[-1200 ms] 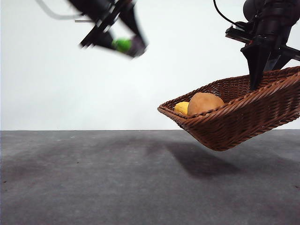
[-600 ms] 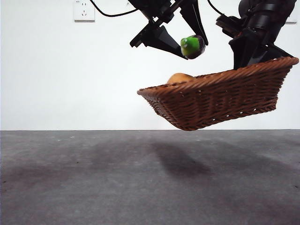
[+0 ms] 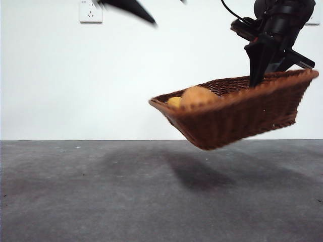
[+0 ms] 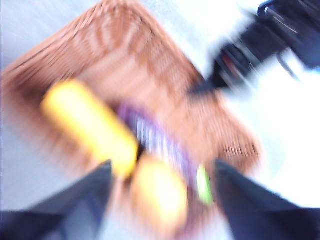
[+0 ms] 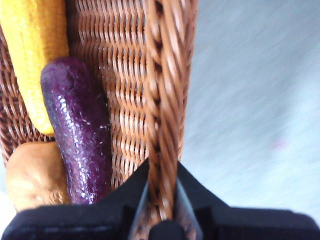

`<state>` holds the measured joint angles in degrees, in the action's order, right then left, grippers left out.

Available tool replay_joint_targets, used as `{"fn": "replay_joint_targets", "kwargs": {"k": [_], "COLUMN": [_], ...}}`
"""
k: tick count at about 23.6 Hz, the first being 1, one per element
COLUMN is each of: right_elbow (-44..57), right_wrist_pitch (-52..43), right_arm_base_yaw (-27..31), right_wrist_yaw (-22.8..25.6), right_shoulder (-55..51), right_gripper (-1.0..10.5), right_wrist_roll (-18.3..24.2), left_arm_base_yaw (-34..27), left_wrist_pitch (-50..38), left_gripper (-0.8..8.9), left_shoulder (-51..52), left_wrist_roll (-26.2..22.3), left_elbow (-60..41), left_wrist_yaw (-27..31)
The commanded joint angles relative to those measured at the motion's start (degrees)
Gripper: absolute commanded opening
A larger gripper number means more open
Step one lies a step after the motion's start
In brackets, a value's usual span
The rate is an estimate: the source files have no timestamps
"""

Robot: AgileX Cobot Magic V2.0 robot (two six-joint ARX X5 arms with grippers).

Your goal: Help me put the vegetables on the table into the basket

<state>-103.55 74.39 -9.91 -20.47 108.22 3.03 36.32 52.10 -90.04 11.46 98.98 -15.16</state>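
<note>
Right fingers (image 5: 172, 187) either side of basket (image 5: 162, 75) rim, eggplant (image 5: 80, 130) inside.

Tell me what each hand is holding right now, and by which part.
The right hand grips the dark-brown woven wicker basket by its braided rim, lifted off the table. The left hand is open and holds nothing.

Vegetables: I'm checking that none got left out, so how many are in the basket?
3, all inside the basket: the corn along the wall, the eggplant beside it, the potato next to both. The right gripper holds the rim.
</note>
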Motion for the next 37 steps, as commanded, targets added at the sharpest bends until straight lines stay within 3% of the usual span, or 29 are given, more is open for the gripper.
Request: {"fn": "replay_joint_targets", "kwargs": {"k": [1,5,8,12,19,21,22,24,26,27,31,34,37], "right_elbow": [-0.33,-0.33,-0.33,-0.33,-0.33,-0.33,-0.33,-0.33,-0.33,-0.33,-0.35,-0.35,-0.33], "right_wrist_pitch": [-2.14,-5.68,-6.12,-7.28,-7.41,-7.23,-6.95,-6.45,-6.67,-6.84,-6.97,-5.33,-2.86], "right_arm_base_yaw": [1.46,5.22,8.87,12.24,12.02,11.8,11.8,11.82,11.87,11.87,11.87,11.85,11.72], "right_wrist_yaw": [0.92,0.87,-3.17,-8.98,-8.44,-5.81,-3.08,1.01,1.99,2.1,2.78,4.42,4.72], "right_shoulder": [-0.37,0.94,4.59,9.81,17.53,18.05,17.77,16.37,14.86,14.14,10.49,6.47,0.87], "right_gripper": [-0.1,-0.1,-0.1,-0.1,-0.1,0.1,0.8,4.1,5.6,5.7,5.7,5.6,4.2], "right_wrist_roll": [0.42,0.35,1.33,2.73,3.87,3.85,3.72,2.93,2.67,2.58,2.51,0.0,0.13], "left_arm_base_yaw": [0.87,1.81,2.73,3.54,3.54,3.54,3.54,3.54,3.54,3.54,3.54,3.54,3.54], "left_wrist_pitch": [10.51,23.58,23.58,23.58,23.58,23.58,23.58,23.58,23.58,23.58,23.58,23.58,23.58], "left_gripper": [-0.05,-0.05,-0.05,-0.05,-0.05,-0.05,-0.05,-0.05,-0.05,-0.05,-0.05,-0.05,-0.04], "left_shoulder": [7.56,21.81,30.73,39.95,50.51,52.02,52.46,52.46,52.46,52.46,52.46,52.48,52.48], "left_wrist_roll": [-8.59,-8.5,-4.59,0.48,-0.09,0.39,0.37,0.22,-0.11,-0.24,-0.57,-1.51,-3.93], "left_elbow": [-0.2,-0.26,-0.96,-1.07,-1.14,-1.14,-1.14,-1.14,-1.22,-1.42,-3.82,-7.04,-11.47], "left_wrist_yaw": [4.83,11.67,10.71,5.09,3.63,3.58,3.58,3.8,4.59,4.68,4.61,4.68,5.22]}}
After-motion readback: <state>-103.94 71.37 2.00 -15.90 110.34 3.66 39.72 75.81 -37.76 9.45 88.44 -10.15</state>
